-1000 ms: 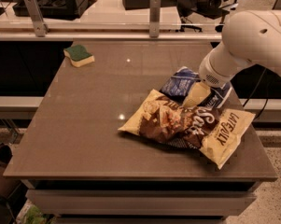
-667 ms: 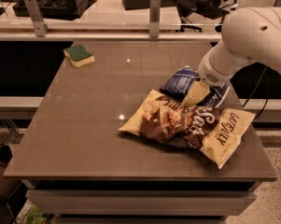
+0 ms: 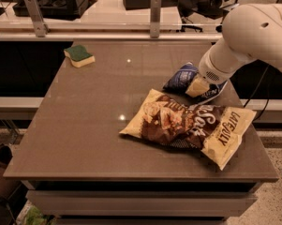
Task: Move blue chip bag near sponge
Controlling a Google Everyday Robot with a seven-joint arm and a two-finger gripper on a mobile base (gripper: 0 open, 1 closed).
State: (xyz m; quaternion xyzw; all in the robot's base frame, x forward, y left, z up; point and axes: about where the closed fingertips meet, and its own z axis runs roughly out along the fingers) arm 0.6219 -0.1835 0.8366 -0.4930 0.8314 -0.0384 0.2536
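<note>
The blue chip bag (image 3: 183, 78) lies on the table's right side, crumpled, dark blue with white lettering. My gripper (image 3: 197, 86) comes down from the white arm (image 3: 253, 36) at the right and rests on the bag's right part, covering some of it. The sponge (image 3: 79, 55), green on top with a pale yellow base, lies at the table's far left corner, well away from the bag.
A larger cream-yellow and brown chip bag (image 3: 189, 123) lies flat just in front of the blue bag. The brown table (image 3: 84, 125) has a rail with two metal posts (image 3: 155, 15) behind its far edge. Desks and equipment stand beyond.
</note>
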